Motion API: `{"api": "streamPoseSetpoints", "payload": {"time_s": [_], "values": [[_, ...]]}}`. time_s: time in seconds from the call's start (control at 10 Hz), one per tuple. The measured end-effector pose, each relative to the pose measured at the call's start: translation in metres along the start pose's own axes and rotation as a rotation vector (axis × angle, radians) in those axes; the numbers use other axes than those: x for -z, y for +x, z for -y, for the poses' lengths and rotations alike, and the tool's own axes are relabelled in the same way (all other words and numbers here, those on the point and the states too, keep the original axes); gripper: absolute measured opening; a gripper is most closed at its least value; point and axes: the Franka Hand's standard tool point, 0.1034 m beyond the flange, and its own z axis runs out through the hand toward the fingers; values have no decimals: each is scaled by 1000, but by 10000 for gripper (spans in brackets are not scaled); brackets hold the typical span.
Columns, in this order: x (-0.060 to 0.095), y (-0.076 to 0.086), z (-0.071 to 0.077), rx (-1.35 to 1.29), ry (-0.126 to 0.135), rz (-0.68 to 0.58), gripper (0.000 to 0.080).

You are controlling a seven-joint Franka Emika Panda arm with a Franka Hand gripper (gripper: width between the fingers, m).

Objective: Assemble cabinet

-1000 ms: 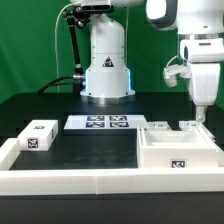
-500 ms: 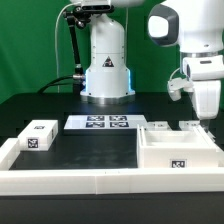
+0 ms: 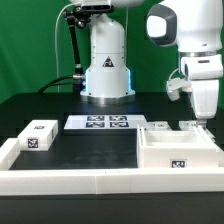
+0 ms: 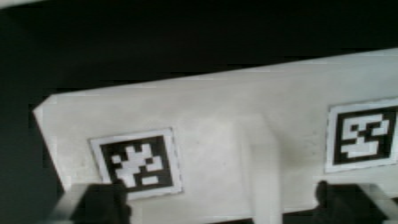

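The cabinet is the big white box at the exterior view's right. It lies with an open hollow facing up, one tag on its front wall and small tagged blocks along its far edge. My gripper hangs just above that far right edge. In the wrist view a separate white panel with two tags fills most of the picture. My gripper is open, its dark fingertips wide apart over the white surface. It holds nothing.
A small white tagged block sits at the left. The marker board lies in front of the robot base. A long white border rail runs along the front and left of the black table.
The gripper has shifted a little toward the exterior view's right and its wrist has turned. In the last half second it has barely moved. The parts have not moved.
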Motion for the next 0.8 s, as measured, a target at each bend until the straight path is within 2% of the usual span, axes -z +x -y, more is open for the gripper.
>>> {"api": "streamPoseSetpoints", "payload": {"time_s": [0.2, 0.3, 0.4, 0.8], "values": [[-2, -2, 0, -5, 1, 0, 163], [-5, -3, 1, -7, 6, 0, 163], [-5, -2, 0, -7, -2, -7, 68], [-4, -2, -1, -9, -3, -8, 68]]}}
